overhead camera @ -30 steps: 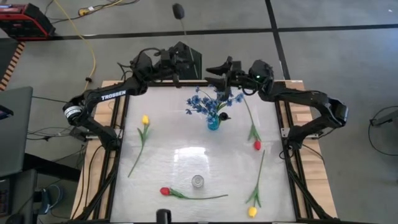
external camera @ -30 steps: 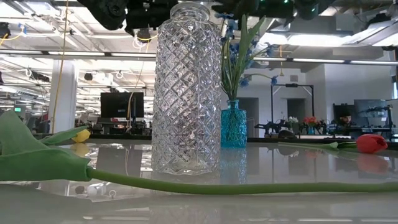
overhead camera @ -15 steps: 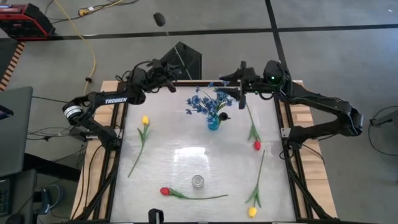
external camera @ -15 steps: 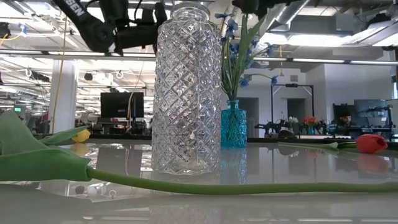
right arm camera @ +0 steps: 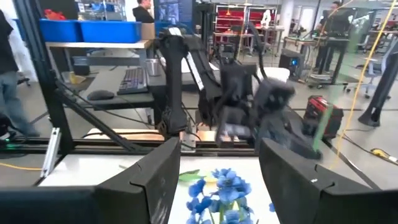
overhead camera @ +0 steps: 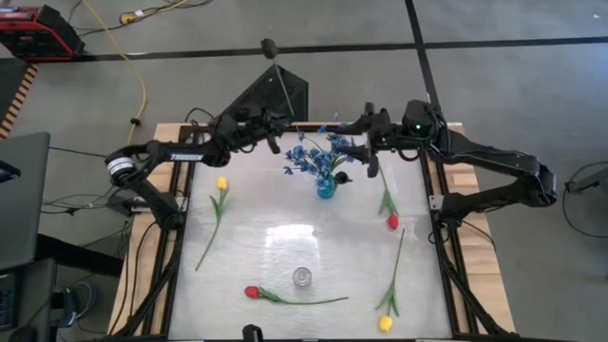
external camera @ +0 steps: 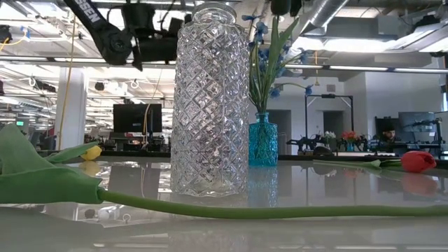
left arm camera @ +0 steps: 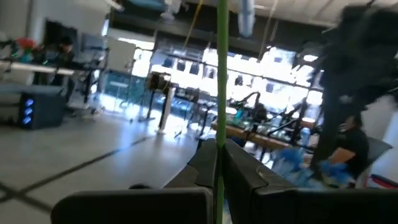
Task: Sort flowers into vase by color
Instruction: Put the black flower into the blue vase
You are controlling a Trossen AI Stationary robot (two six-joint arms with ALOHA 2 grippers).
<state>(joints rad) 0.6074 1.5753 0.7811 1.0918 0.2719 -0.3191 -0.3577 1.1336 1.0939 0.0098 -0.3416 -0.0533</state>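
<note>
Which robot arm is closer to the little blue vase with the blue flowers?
The right. The right gripper hovers just beside the blue vase and its blue flowers; the left gripper sits farther off, clamping a green stem.

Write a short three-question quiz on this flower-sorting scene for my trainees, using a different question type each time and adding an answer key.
1. True or false: the left gripper is shut on a green flower stem.
2. How many tulips lie on the table?
3. The blue flowers are: A) standing in the blue vase; B) lying flat on the table; C) held by a person.

Key: 1 true; 2 four, two red and two yellow; 3 A.
</note>
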